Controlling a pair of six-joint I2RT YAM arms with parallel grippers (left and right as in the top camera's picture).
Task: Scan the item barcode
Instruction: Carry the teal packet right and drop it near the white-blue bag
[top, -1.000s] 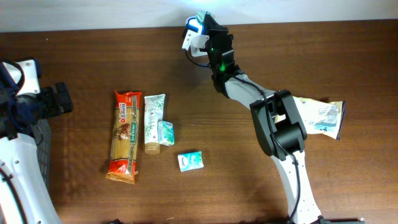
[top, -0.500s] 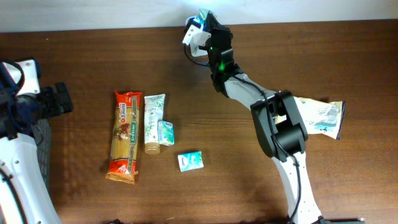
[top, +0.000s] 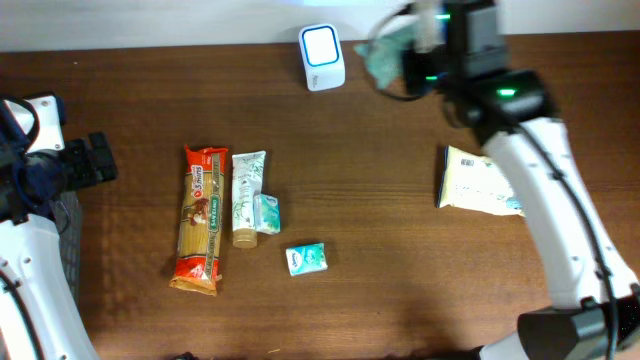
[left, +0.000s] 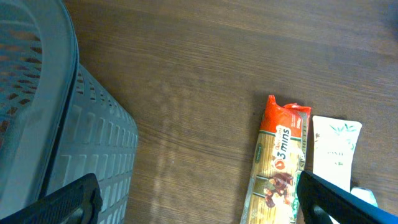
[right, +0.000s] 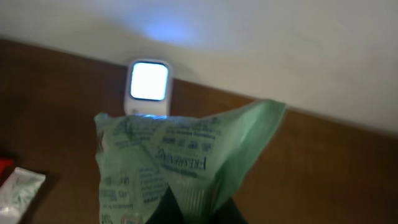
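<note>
Since a second ago my right arm has swung off the scanner (top: 322, 45). My right gripper (right: 194, 210) pinches a green packet (right: 180, 162), held up just beside it; my left gripper (left: 199, 202) gapes empty. The presenting step is done, and next I reckon the packet must be put down on the table.

At the back edge of the brown wooden desk (top: 420, 290) stands a white box scanner (top: 322, 44), a green plastic packet (top: 385, 55) just right of it; an orange pasta packet (top: 203, 218) lies left of a white tube (top: 246, 195), perhaps touching.

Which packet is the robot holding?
The green packet, pinched in the right gripper. The pasta packet and white packet lie on the table.
</note>
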